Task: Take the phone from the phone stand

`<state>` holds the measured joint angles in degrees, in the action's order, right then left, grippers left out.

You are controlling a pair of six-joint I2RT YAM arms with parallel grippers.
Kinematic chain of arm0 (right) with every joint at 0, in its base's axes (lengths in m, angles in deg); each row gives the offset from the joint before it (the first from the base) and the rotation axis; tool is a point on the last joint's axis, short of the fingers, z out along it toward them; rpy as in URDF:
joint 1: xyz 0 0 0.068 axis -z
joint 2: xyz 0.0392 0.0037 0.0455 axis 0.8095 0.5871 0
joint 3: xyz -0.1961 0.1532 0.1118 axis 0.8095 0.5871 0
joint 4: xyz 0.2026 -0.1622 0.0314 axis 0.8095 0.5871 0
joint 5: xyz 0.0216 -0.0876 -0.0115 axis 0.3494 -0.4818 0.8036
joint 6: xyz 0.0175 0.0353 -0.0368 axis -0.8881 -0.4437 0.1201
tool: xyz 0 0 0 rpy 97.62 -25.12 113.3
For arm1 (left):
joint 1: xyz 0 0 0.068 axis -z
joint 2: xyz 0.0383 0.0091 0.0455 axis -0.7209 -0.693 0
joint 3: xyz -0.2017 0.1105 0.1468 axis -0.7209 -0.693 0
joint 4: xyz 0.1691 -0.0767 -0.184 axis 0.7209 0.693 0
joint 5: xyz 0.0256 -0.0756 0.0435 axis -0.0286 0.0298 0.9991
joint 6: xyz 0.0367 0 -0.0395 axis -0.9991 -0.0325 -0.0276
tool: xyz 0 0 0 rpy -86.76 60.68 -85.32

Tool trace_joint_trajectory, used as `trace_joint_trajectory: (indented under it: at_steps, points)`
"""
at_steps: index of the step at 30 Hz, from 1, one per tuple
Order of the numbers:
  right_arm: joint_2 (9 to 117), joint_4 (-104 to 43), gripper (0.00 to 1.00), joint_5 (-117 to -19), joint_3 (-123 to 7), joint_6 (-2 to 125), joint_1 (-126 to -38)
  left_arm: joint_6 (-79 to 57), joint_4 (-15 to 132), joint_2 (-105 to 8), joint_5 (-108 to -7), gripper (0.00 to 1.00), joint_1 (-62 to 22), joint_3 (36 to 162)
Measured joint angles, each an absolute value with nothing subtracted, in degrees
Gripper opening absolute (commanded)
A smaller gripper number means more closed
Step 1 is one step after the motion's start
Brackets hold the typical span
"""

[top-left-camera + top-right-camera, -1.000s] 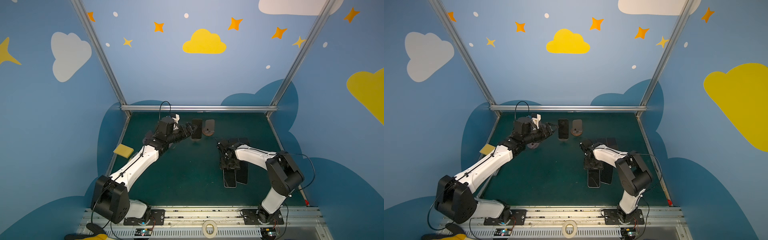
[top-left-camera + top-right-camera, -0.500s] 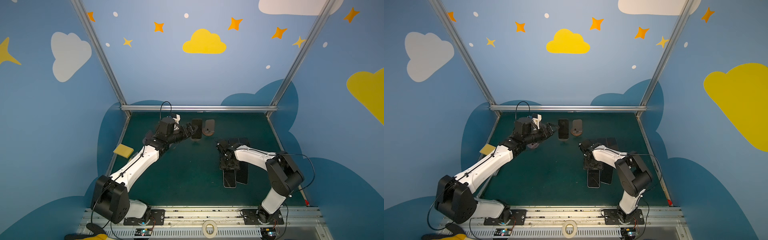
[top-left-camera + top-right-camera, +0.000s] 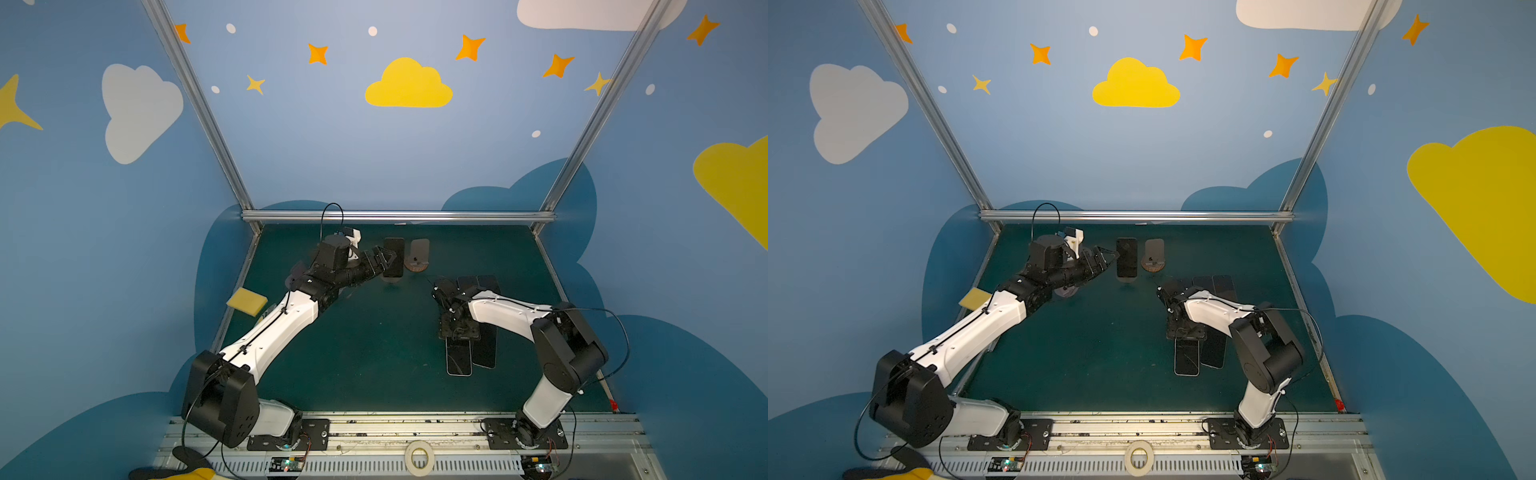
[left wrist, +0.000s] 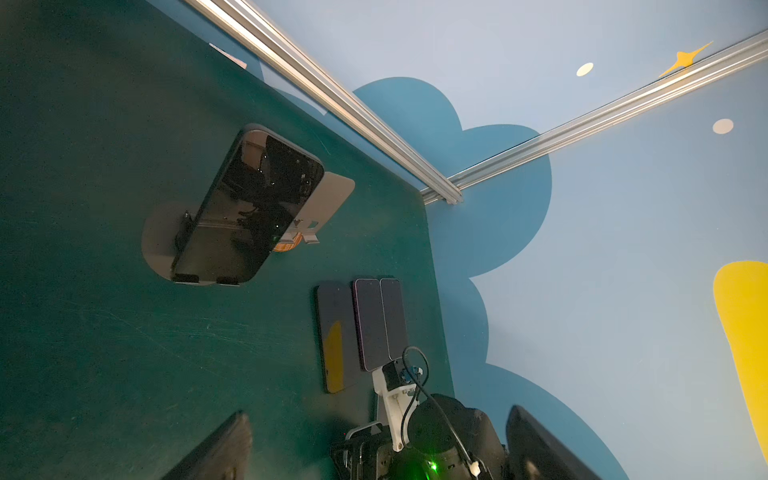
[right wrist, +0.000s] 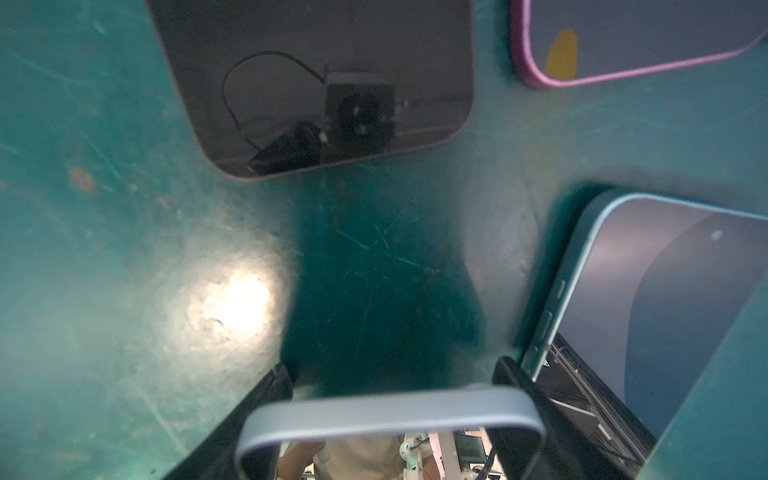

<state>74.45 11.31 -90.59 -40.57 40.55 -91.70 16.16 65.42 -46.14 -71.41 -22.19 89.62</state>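
Right gripper (image 5: 390, 374) jaws widen around the silver-edged phone (image 5: 390, 411); arms barely shift.
Left gripper (image 3: 384, 259) wide, beside the phone (image 3: 393, 257) on its stand (image 4: 164, 237) near the tabletop's (image 3: 365, 340) far edge.

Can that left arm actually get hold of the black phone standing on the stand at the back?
Probably yes. The left gripper sits wide open right beside the phone on its stand, and nothing lies between them. The empty stand is on the phone's far side, out of the way.
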Motion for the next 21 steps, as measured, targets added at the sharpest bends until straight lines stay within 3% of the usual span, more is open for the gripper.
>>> trace_joint_trajectory:
  at_steps: [21]
  points:
    - [74.8,12.0,0.77,-91.4,-41.1,40.2,-92.3,15.9,65.4,-46.1,-71.2,0.94,-21.6,89.6]
